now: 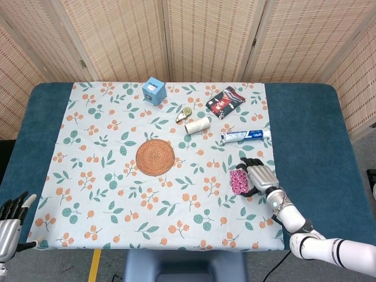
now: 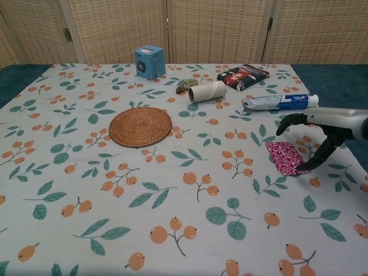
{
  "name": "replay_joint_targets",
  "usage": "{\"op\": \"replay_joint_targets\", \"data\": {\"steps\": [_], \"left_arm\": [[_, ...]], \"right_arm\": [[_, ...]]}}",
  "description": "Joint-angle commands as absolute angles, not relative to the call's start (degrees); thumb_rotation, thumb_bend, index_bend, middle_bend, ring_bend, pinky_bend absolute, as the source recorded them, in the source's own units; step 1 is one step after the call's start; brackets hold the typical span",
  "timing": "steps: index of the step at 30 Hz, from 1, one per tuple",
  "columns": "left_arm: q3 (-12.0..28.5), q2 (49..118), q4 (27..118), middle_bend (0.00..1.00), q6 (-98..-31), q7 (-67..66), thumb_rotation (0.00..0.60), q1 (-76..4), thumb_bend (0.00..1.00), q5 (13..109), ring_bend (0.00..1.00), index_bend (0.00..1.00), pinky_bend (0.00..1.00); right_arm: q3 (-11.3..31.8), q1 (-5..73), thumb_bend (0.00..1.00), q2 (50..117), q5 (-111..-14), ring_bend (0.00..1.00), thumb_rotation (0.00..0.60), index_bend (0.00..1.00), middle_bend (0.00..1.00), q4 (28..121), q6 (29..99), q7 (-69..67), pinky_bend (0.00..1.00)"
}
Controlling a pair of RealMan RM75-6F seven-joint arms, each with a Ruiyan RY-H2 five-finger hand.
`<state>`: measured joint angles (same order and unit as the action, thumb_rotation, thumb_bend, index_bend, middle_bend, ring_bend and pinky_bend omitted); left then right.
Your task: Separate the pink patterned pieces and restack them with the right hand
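Pink pieces (image 2: 286, 158) lie flat under the right hand (image 2: 313, 138). Fingers arch apart above, gripping nothing, seemingly poised to peel one off.

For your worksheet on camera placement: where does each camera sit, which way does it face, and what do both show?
Head view: high above the near table edge, looking steeply down; shows left hand and right hand.
Chest view: low at the near edge, looking across toward the screens; only the right hand.
Shared: pink patterned pieces, woven mat.
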<state>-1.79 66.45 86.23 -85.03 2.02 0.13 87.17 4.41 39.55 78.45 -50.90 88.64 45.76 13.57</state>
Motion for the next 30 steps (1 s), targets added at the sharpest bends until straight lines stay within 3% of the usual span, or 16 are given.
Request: {"op": "replay_joint_targets", "data": {"steps": [1,9,17,24,30], "left_arm": [[-1.7,66.3,86.3,0.01,-85.2,2.1,0.6,0.1,0.17,87.3,0.09,0.11,0.0],[-1.1,66.5,86.8,0.01,-85.6,1.3,0.6,-0.2,0.17,87.3,0.09,0.11,0.0],[0.2,67.6,87.8,0.01,-87.3,-0.9,0.6,-0.9,0.17,88.2,0.08,0.12,0.0],[1.8,69.2,88.8,0.01,-89.3,-2.9,0.6,-1.4,0.17,88.6,0.08,0.12,0.0],[2.8,69.9,89.0,0.02,-90.2,-4.0,0.6,-1.9,0.17,88.7,0.08,0.13,0.0]], "right_arm": [[4.6,38.1,0.21,76.4,-53.2,0.0,0.547,0.19,0.07,90.9,48.6,12.7,0.0],[2.5,28.4,0.21,68.9,-67.0,0.01,0.562,0.19,0.09,99.9,66.3,9.8,0.0],[-1.2,17.0,0.21,64.8,-77.8,0.01,0.567,0.19,0.09,102.6,83.4,6.1,0.0],[-3.3,10.5,0.21,62.7,-82.4,0.01,0.567,0.19,0.09,102.4,90.1,2.1,0.0],[-3.3,8.5,0.21,62.8,-84.0,0.01,0.569,0.19,0.09,101.2,90.5,0.7,0.0]]}}
